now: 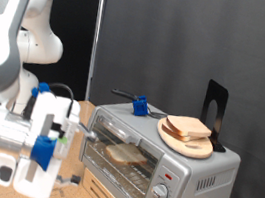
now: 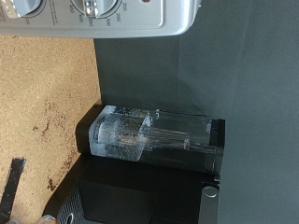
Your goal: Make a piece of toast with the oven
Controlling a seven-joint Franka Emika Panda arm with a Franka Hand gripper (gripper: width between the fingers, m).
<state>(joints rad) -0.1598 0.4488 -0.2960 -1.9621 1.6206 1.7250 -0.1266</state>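
The oven (image 1: 196, 175) is a silver box at the exterior view's lower right, with two round knobs and a red light on its front. A slice of toast (image 1: 123, 155) lies on the wire rack inside it. The glass door is up. More bread slices (image 1: 189, 128) lie on a round wooden board (image 1: 188, 145) on top of the oven. My gripper (image 1: 72, 150) is just to the exterior view's left of the oven front, above the table. Its fingers do not show in the wrist view, which catches the oven's knob panel (image 2: 93, 14).
A blue clip-like object (image 1: 140, 105) and a black stand (image 1: 214, 104) sit on the oven top. The wrist view shows a clear plastic box (image 2: 149, 140) on a black base beside the cork table (image 2: 42, 112). A dark curtain (image 1: 183, 36) hangs behind.
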